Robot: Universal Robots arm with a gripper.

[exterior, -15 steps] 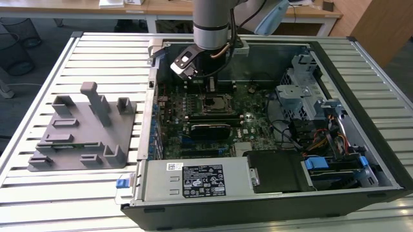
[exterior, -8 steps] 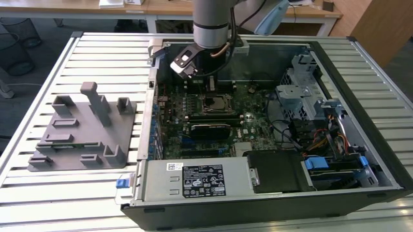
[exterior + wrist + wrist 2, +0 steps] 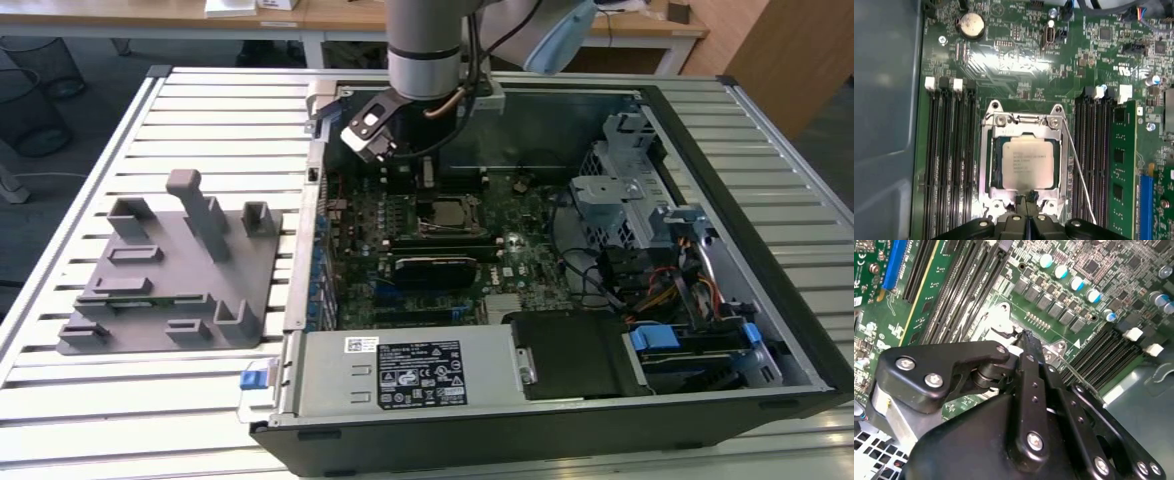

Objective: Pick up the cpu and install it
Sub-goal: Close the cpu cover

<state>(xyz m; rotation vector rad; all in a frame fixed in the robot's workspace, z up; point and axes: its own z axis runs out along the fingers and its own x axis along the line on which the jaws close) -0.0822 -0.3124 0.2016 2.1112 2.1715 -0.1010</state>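
Note:
The cpu [image 3: 1026, 162], a flat square chip with a silver-grey top, lies in the metal socket frame [image 3: 988, 165] on the green motherboard [image 3: 1014, 60]. In the exterior view the cpu [image 3: 447, 212] shows near the middle of the open computer case. My gripper [image 3: 1028, 201] hangs just above the socket's edge, its two black fingers pressed together with nothing between them. The second wrist view shows the shut gripper [image 3: 1026, 337] tapering to a point over the socket corner. A thin wire lever [image 3: 1079, 175] runs along one side of the socket.
Black memory slots [image 3: 949, 165] flank the socket, and a green memory stick [image 3: 1121, 170] stands in one. The case wall [image 3: 561, 95], drive cage [image 3: 627, 190] and power supply [image 3: 414, 372] surround the board. A grey parts fixture [image 3: 174, 270] sits at the exterior view's left.

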